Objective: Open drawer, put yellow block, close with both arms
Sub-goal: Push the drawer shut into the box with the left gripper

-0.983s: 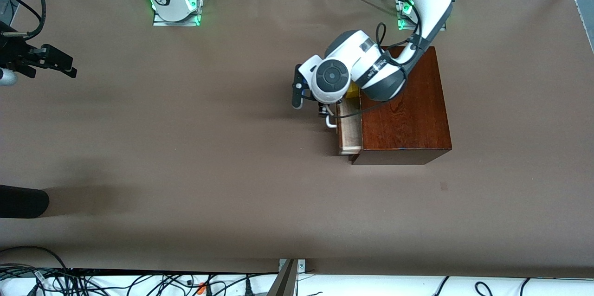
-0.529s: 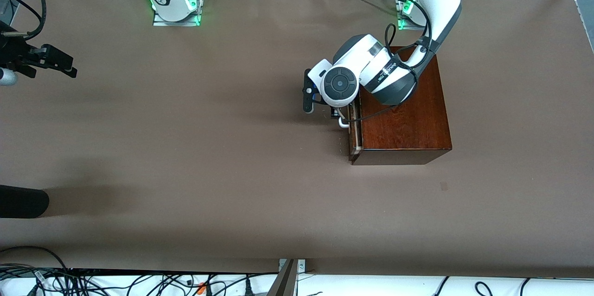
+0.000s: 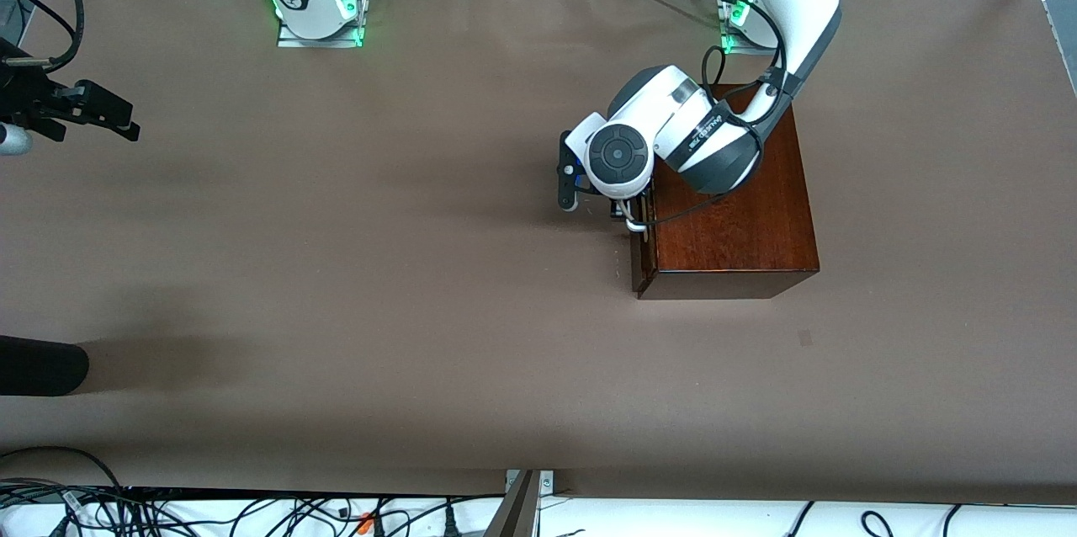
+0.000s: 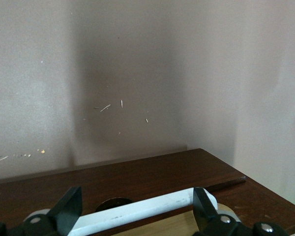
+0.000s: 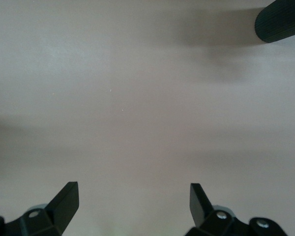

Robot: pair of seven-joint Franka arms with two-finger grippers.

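Two arms, two pincers, one drawer (image 3: 642, 255), one dark wooden box (image 3: 732, 200). Drawer pushed nearly flush into the box, directly under the left pincer (image 3: 621, 212). Left pincer mostly hidden beneath its own wrist in the front view. Only the left wrist view shows its fingers (image 4: 71, 206) spread wide at either end of the white handle (image 4: 137, 214), clamping nothing. Right pincer (image 3: 101, 114) waiting, cut off at the frame edge, over bare table (image 3: 379, 268), likewise wide open and empty.
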